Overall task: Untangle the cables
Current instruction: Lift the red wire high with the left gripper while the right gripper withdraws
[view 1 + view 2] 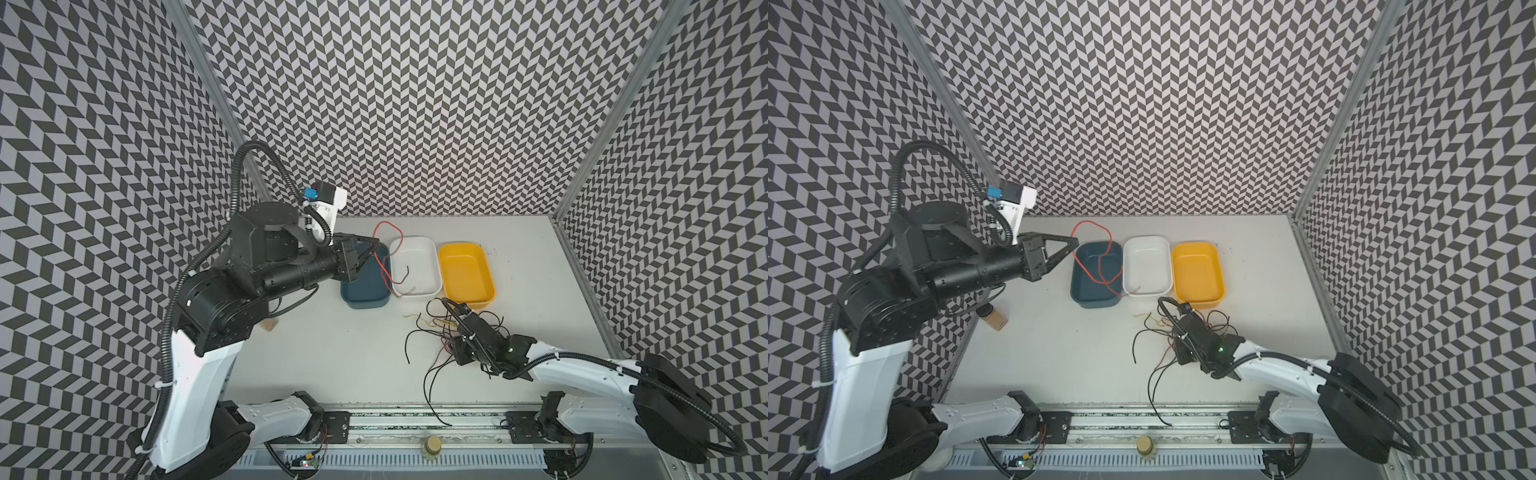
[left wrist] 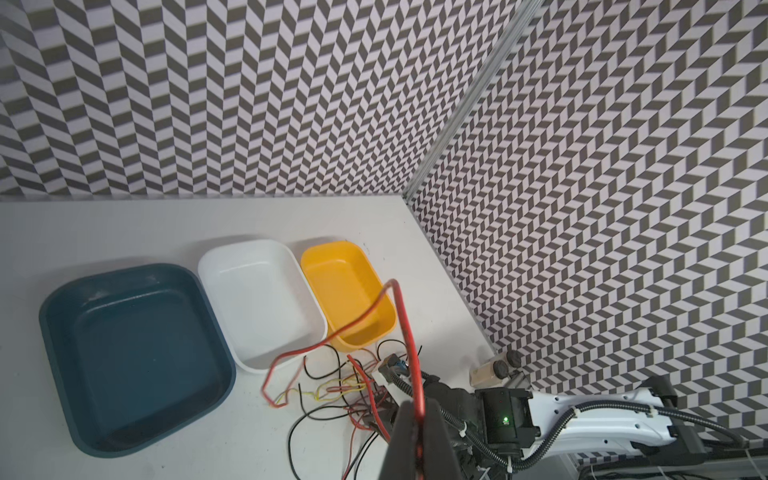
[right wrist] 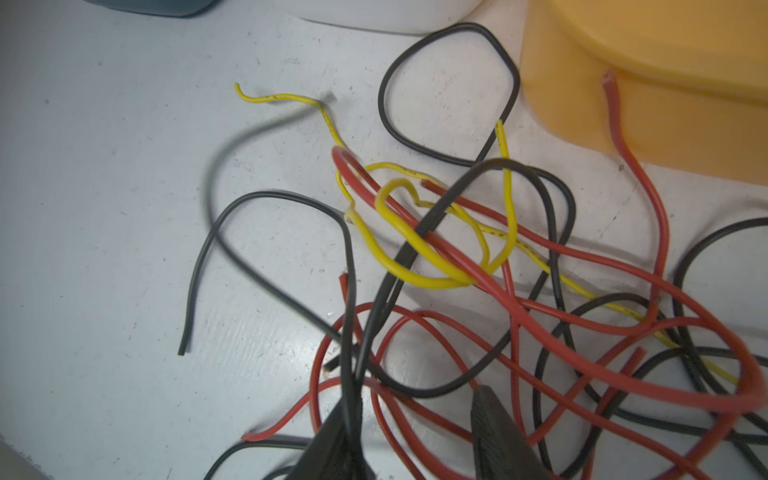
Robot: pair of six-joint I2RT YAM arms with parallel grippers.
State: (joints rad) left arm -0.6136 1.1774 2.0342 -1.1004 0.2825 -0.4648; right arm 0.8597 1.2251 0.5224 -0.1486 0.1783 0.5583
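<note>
My left gripper [image 1: 376, 240] [image 1: 1075, 240] [image 2: 417, 405] is raised beside the blue tray [image 1: 365, 301] and shut on a long red cable [image 1: 384, 266] [image 1: 1100, 266]. That cable loops up, then hangs across the blue tray and the white tray [image 1: 415, 249]. The remaining cables, black, red and yellow, lie in a tangle [image 1: 440, 328] [image 1: 1163, 332] [image 3: 457, 257] in front of the yellow tray [image 1: 465, 266]. My right gripper [image 1: 459, 347] [image 3: 415, 411] is down in this tangle with its jaws apart. Red and black strands run between them, and a black strand lies along one finger [image 3: 332, 436].
A small cork-coloured bottle [image 1: 994, 318] stands on the table under the left arm. Another bottle [image 1: 432, 446] sits on the front rail. One black cable [image 1: 432, 399] trails from the tangle over the table's front edge. Patterned walls close in the back and both sides.
</note>
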